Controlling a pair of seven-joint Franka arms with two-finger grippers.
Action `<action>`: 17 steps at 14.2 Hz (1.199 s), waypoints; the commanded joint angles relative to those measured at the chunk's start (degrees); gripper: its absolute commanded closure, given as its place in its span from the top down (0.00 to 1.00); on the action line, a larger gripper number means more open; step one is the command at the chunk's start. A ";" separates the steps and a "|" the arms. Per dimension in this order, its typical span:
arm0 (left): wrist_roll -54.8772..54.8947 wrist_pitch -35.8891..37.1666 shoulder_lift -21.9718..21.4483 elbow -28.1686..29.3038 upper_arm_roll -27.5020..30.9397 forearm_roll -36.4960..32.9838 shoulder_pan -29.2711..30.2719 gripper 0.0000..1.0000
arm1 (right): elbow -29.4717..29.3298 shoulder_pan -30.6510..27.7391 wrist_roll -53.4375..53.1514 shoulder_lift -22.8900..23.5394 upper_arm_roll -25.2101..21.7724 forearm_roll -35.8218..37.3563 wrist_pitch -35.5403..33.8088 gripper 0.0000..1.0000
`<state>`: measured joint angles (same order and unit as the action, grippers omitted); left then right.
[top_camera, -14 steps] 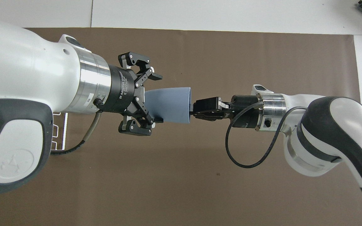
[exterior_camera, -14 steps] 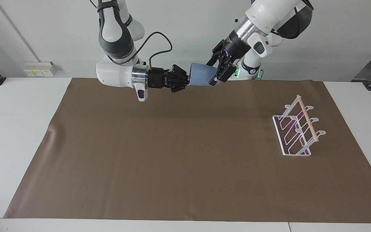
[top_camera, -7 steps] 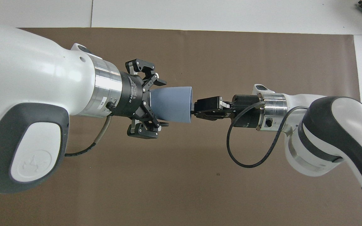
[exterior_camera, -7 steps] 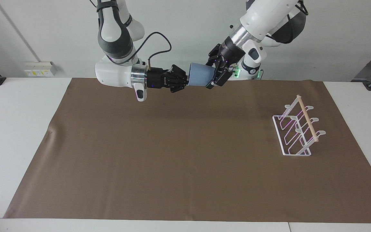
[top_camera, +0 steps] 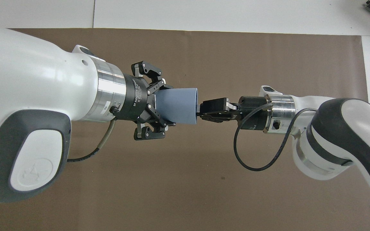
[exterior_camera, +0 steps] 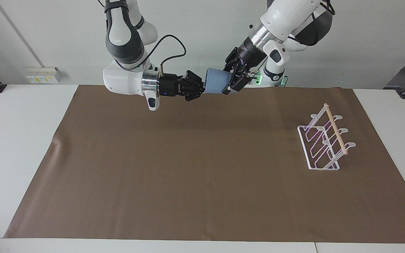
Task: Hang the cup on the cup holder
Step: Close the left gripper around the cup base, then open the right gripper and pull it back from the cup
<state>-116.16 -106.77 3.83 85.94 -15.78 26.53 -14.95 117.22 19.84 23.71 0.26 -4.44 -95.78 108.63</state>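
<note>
The light-blue cup [exterior_camera: 217, 81] hangs on its side in the air between my two grippers, over the mat's edge nearest the robots; it also shows in the overhead view [top_camera: 178, 106]. My right gripper [exterior_camera: 204, 85] is shut on the cup's wide rim, and shows in the overhead view [top_camera: 199, 110]. My left gripper [exterior_camera: 229, 76] is around the narrow bottom end, its two fingers against opposite sides of the cup, as the overhead view shows [top_camera: 171, 105]. The white cup holder [exterior_camera: 323, 140] stands on the mat toward the left arm's end. In the overhead view the left arm hides it.
A brown mat [exterior_camera: 188, 168] covers most of the white table [exterior_camera: 19, 140]. A black cable [top_camera: 255, 160] loops from the right wrist.
My left gripper has moved farther onto the cup's narrow end and its fingers have drawn in against the cup. The right gripper keeps its hold on the rim. The cup has shifted slightly toward the right arm's end.
</note>
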 commanded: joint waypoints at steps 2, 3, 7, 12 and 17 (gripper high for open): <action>-0.91 -1.87 -1.19 1.42 0.66 0.01 -0.79 0.00 | 1.26 -0.33 -1.11 -1.14 0.31 -1.78 0.87 0.33; -0.74 -1.78 -1.28 1.51 0.66 0.01 -0.79 0.00 | 1.17 -0.07 -1.73 -1.05 0.31 -1.78 1.23 0.39; -0.47 -1.52 -1.28 1.60 0.75 -0.08 -0.70 0.00 | 0.73 -0.32 -2.35 -1.49 0.14 -0.81 1.75 1.00; 2.95 -0.99 -1.46 2.03 0.84 -3.93 -0.26 0.00 | -2.42 -1.99 -4.53 -1.49 -0.30 8.30 2.99 1.00; 6.64 -1.51 -3.12 5.45 0.75 -17.44 -0.17 0.00 | -7.96 -3.84 -15.51 -1.05 -0.39 34.29 6.76 1.00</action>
<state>-111.46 -107.14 3.65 87.11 -15.48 13.80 -14.92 111.66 16.56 12.76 -0.88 -5.30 -70.20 114.19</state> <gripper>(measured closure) 0.216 0.000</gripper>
